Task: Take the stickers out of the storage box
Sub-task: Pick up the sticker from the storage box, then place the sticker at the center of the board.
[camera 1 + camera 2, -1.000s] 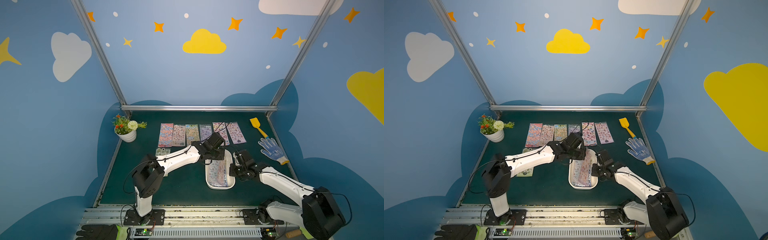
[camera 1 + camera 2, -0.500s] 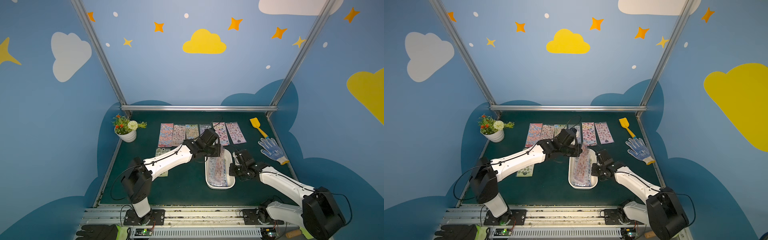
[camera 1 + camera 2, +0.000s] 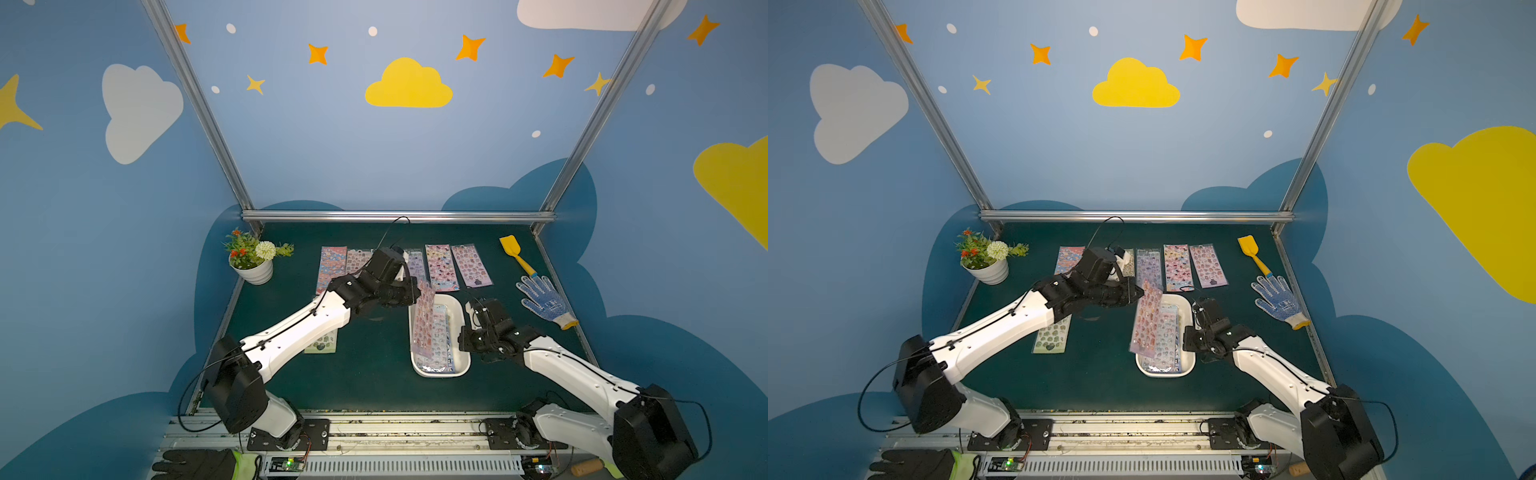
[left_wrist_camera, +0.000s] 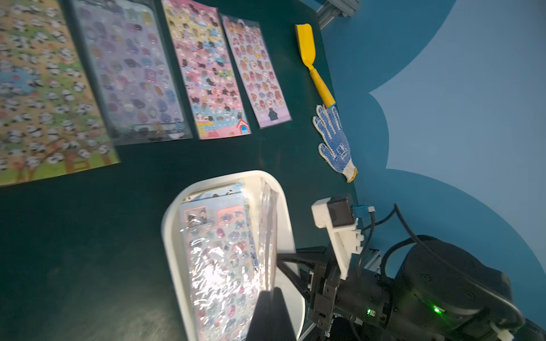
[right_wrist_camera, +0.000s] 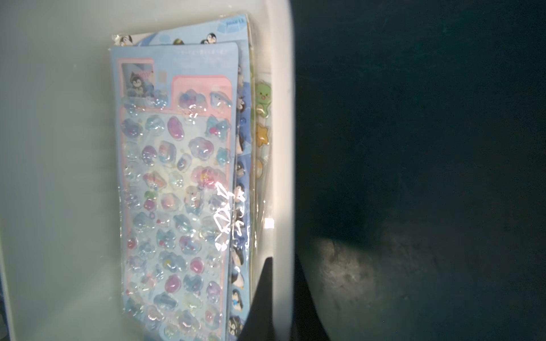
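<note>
The white storage box (image 3: 460, 308) stands mid-table and holds a stack of stickers (image 5: 177, 177), a blue sheet on top. My left gripper (image 3: 417, 292) is shut on one pink sticker sheet (image 3: 1148, 324) by its far end. That sheet hangs tilted over the box and shows edge-on in the left wrist view (image 4: 267, 224). My right gripper (image 5: 280, 265) is shut on the box's right rim (image 5: 282, 147), one finger inside and one outside. Several more stickers (image 3: 441, 266) lie in a row behind the box, and another one (image 3: 1052, 336) is partly under my left arm.
A white flower pot (image 3: 254, 268) stands at the back left. A yellow shovel (image 3: 515, 254) and a blue dotted glove (image 3: 544, 301) lie to the right of the box. A black glove (image 3: 195, 463) lies off the table at the front.
My left gripper has moved up and to the left from the box's far end, lifting the pink sheet off the stack. The right gripper has stayed on the rim.
</note>
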